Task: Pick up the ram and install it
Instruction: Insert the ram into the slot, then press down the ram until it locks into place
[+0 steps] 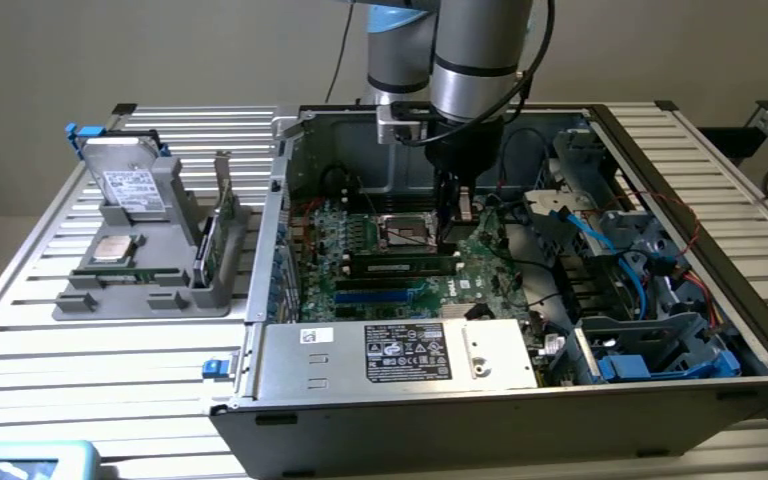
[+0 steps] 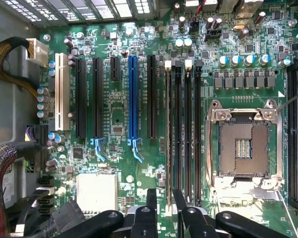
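The power supply is nearest my exterior camera. It lies across the front of the open computer case, on the near side of the CPU socket.

Between the power supply and the socket, the ram stands on edge in a memory slot of the motherboard. In the wrist view I see it edge-on, in the slot of that four-slot bank farthest from the socket.

The tool hangs over the end of the ram toward the exterior view's right of the socket. Its fingers stand apart, one on each side of the stick's edge, with bare board visible between. The tool is released and clamps nothing.

The socket's pin field is exposed inside its metal frame.

Well apart from the socket, outside the case at the exterior view's left, a gray fixture on the slatted surface carries a hard drive and a silver processor chip.

Beyond the socket, the arm rises out of the case.
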